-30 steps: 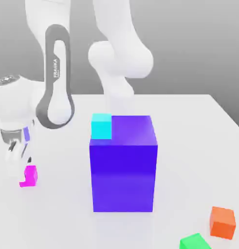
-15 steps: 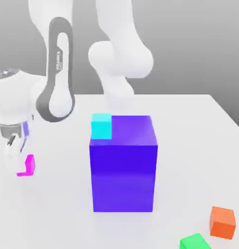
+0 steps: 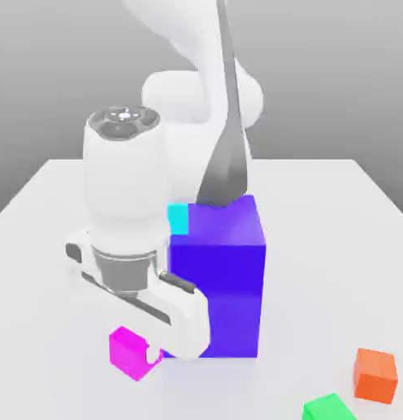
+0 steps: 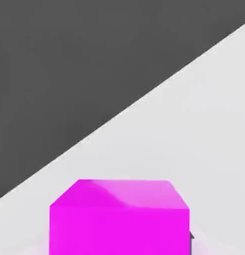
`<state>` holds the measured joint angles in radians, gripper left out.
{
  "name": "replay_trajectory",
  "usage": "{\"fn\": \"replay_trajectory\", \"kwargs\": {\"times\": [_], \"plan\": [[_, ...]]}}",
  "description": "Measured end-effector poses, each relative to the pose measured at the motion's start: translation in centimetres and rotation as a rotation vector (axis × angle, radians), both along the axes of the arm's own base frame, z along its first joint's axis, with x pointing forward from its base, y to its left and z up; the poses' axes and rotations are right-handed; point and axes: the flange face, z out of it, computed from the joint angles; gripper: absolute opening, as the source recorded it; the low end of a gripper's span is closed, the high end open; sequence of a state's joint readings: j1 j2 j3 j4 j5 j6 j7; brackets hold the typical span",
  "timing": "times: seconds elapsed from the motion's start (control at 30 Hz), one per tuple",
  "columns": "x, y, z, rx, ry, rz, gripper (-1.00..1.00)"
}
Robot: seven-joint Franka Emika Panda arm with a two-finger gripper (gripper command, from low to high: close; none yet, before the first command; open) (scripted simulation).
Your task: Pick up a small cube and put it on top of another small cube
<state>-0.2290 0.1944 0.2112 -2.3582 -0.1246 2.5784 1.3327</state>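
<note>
In the exterior view the small magenta cube [image 3: 129, 351] is tilted and sits at the tip of my gripper [image 3: 152, 353], just above the white table, in front of the big purple-blue block [image 3: 229, 271]. The gripper is shut on this cube, and one white finger [image 3: 185, 321] shows beside it. In the hand view the same magenta cube [image 4: 119, 219] looms very close. A cyan cube [image 3: 178, 217] peeks out behind my hand at the purple block's top corner on the exterior view's left.
An orange cube [image 3: 375, 374] and a green cube [image 3: 327, 408] lie at the front on the exterior view's right. The white table [image 3: 336, 230] extends around the block. My arm's large white wrist stands directly before the block.
The jaws closed on the magenta cube at the exterior view's left. The hand then swung toward the middle front with the cube and now covers part of the cyan cube.
</note>
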Motion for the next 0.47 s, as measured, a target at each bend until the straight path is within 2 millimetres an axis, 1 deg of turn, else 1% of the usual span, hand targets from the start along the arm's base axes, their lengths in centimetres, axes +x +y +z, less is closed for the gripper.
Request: {"fn": "replay_trajectory", "kwargs": {"times": [0.1,0.17,0.2,0.23,0.27,0.33,0.37,0.47], "plan": [[1.1,7.4,0.4,0.005,0.005,0.137,-1.0],[1.3,12.4,0.6,0.009,0.007,0.226,-1.0],[1.0,14.9,0.3,0.014,0.016,0.26,-1.0],[0.8,16.2,-0.7,0.019,0.025,0.271,-1.0],[0.7,16.9,-2.0,0.022,0.03,0.276,-1.0],[0.6,17.4,-4.9,0.023,0.034,0.28,-1.0],[0.5,17.5,-6.3,0.023,0.034,0.281,1.0],[0.5,17.5,-6.3,0.023,0.034,0.281,1.0]]}}
